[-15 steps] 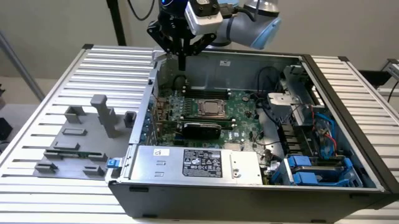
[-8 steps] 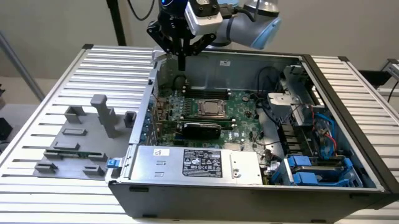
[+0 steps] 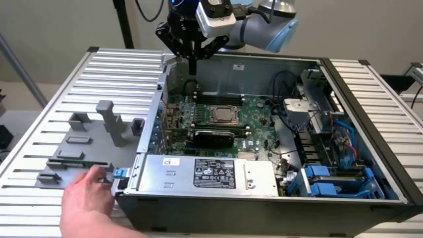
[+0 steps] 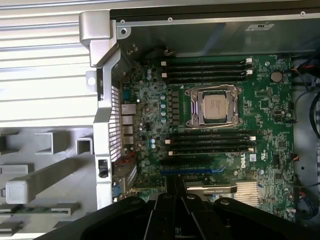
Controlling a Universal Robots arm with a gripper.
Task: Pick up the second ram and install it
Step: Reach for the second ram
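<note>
My gripper (image 3: 193, 63) hangs above the back edge of the open computer case, fingers pointing down and shut with nothing between them. In the wrist view the black fingers (image 4: 168, 207) sit over the green motherboard (image 4: 150, 95). Dark RAM slots lie on both sides of the processor: one bank (image 4: 205, 67) and another (image 4: 210, 142). A thin green RAM stick (image 3: 78, 164) lies in the grey holder blocks on the ribbed table at the exterior view's left, far from the gripper. It also appears in the wrist view as a green strip (image 4: 27, 208).
A person's hand (image 3: 86, 198) reaches in at the exterior view's lower left, next to the holder blocks (image 3: 109, 121) and the case's front corner. The case (image 3: 165, 74) holds a power supply (image 3: 205, 173), cables and blue drive bays (image 3: 330, 181).
</note>
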